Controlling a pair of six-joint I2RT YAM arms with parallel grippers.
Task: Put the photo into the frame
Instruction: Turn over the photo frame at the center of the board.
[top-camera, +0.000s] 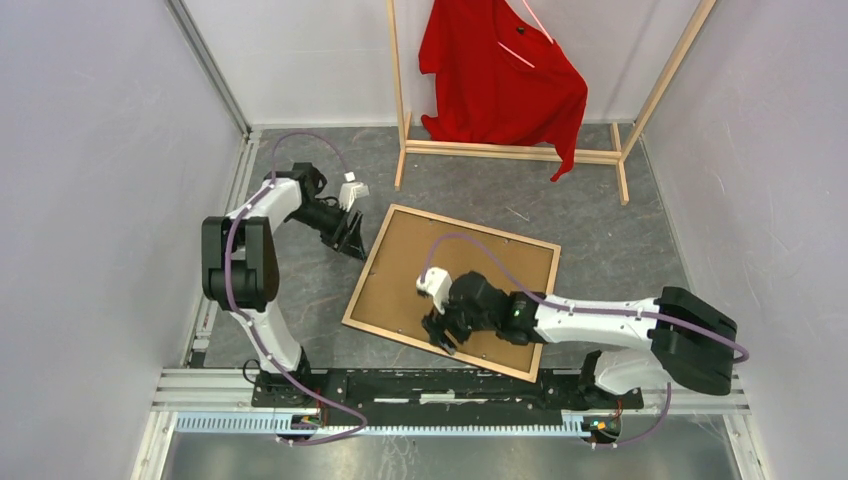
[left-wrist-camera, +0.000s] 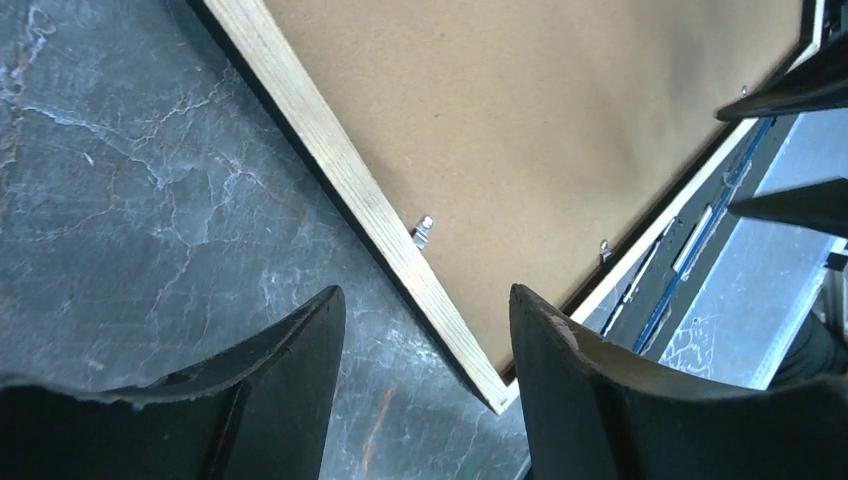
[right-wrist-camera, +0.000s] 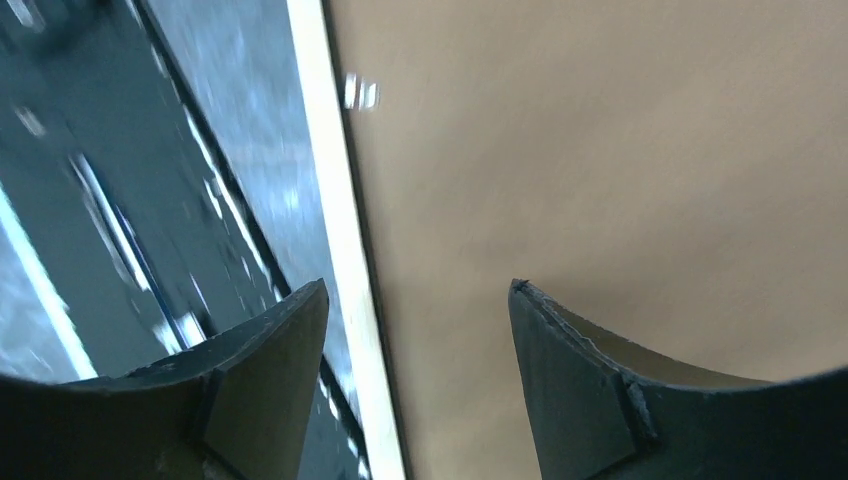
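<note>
Black-fingered, my left gripper (top-camera: 352, 243): one, jaws apart, empty, beside the left rail of the frame (top-camera: 371, 267). Frame: one, face-down on the tabletop (top-camera: 620, 250). Brown backing board (top-camera: 480, 265): one, seated. Metal clips (left-wrist-camera: 424, 232): several seen. Photo: none visible, presumably under the board. My right gripper (top-camera: 440, 335): one, jaws apart above the near rail. Step, I judge: securing the back; next, turning clips precisely.

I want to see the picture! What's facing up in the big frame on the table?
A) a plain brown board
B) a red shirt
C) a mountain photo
A: the frame lies back-up, its light wood rails around a plain brown backing board; no photo shows.
</note>
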